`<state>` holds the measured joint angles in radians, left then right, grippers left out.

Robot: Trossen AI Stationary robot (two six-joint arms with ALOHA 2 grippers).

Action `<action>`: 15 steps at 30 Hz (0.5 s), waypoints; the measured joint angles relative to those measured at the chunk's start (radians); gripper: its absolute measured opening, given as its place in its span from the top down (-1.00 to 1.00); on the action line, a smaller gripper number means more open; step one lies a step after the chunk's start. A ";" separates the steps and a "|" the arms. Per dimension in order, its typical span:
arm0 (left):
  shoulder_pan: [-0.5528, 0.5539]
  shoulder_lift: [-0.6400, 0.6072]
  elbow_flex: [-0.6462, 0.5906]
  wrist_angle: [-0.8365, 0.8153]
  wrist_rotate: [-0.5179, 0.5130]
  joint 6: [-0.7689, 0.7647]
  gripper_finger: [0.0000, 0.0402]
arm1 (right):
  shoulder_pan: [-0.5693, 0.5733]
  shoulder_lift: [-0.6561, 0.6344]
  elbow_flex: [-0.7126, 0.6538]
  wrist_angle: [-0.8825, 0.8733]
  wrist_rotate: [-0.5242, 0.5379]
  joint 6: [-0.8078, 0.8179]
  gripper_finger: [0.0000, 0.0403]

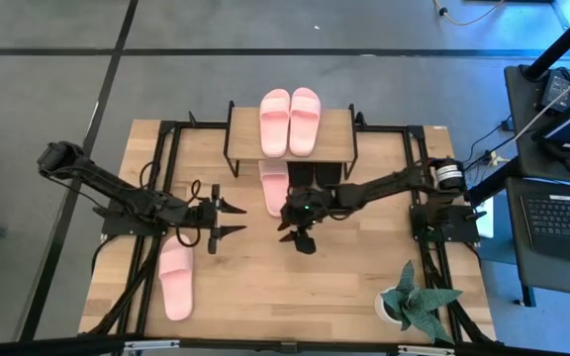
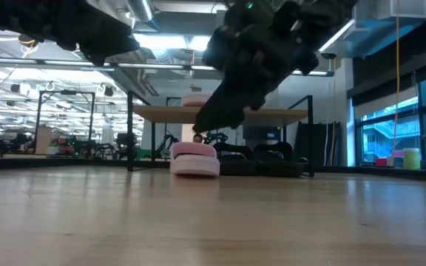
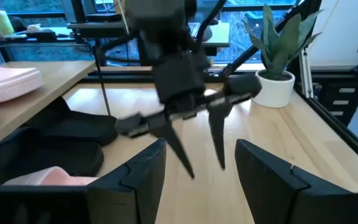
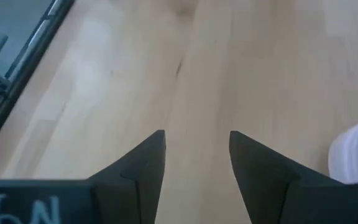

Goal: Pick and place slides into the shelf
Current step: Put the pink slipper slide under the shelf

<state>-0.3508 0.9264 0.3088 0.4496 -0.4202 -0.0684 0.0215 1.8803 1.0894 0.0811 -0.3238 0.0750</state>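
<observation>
Two pink slides (image 1: 290, 122) lie side by side on top of the shelf (image 1: 339, 143), which stands at the far side of the table (image 1: 344, 287). One more pink slide (image 1: 274, 185) pokes out from under the shelf's top board, on the lower level, and two black slides (image 3: 48, 146) sit next to it down there. One pink slide (image 1: 176, 281) lies alone on the table, well away from the shelf, toward the near left corner. Both grippers hang above the bare wood in front of the shelf, and both are empty. The left gripper (image 1: 228, 220) is in front of the shelf's left end, pointing toward the other arm, with its fingers (image 3: 138, 180) spread apart and nothing between them. The right gripper (image 1: 300, 240) is in front of the middle of the shelf, pointing down at the table, and its fingers (image 4: 135, 171) are apart too, with only wood showing in the gap. A small potted plant (image 1: 414, 300) stands near the right front corner, far from the shelf.
</observation>
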 joint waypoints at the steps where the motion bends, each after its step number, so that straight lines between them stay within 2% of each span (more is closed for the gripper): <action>1: 0.000 0.000 0.000 0.000 0.000 0.000 0.08 | -0.006 0.017 0.011 0.000 -0.004 0.000 0.11; 9: 0.001 0.000 0.000 -0.021 0.000 0.000 0.08 | -0.049 0.117 0.061 -0.042 -0.013 -0.002 0.11; 15: 0.001 0.000 0.000 -0.047 0.000 0.001 0.08 | -0.080 0.129 0.061 -0.031 0.002 -0.005 0.11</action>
<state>-0.3500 0.9264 0.3088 0.4029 -0.4206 -0.0677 -0.0587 2.0090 1.1503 0.0502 -0.3215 0.0704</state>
